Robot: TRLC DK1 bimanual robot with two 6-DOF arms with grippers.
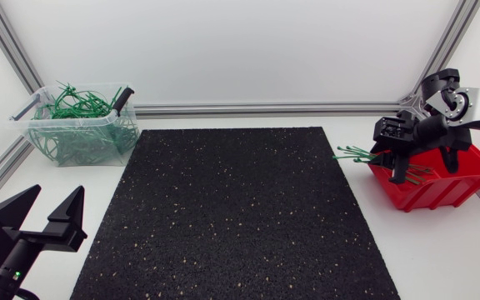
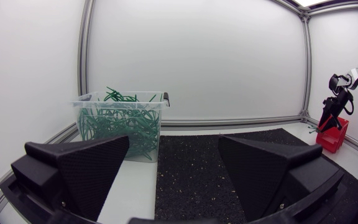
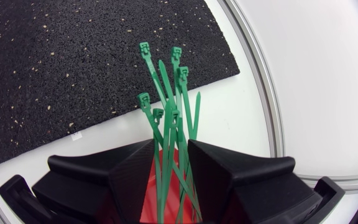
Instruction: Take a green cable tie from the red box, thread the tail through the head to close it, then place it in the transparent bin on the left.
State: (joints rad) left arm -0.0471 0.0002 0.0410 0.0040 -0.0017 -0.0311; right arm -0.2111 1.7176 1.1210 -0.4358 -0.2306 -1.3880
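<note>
1. step in hand: picking. no tie is out of the box point(image 1: 450, 182) yet, so threading and binning are not yet done.
2. right claw point(image 3: 169, 146): set down over the box, at 3 o'clock from the mat point(image 1: 232, 208) in the head view. its jaws stand a narrow gap apart.
3. ties point(image 3: 169, 102): a loose bundle of several green ties runs up through that gap. their heads fan out ahead of the claw toward the mat corner. red shows between the bundle and one jaw, so this reads as a partly open claw with no firm pinch on any one tie.
4. in the head view the tie ends stick out over the box rim toward 9 o'clock.
5. left claw point(image 1: 57, 198): parked at 8 o'clock off the mat, jaws spread wide, holding nothing.
6. bin point(image 1: 127, 133): at 10 o'clock from the mat, part filled with closed green ties.
7. next move, as judged: narrow the right claw onto a single tie, not the bundle, then lift clear of the box.
8. risk: several ties lie together in the gap, so a plain close is likely to bring up more than one. shifting sideways to isolate one tie first looks advisable.
9. afterwards the left claw must come in to take the other end for threading.
</note>
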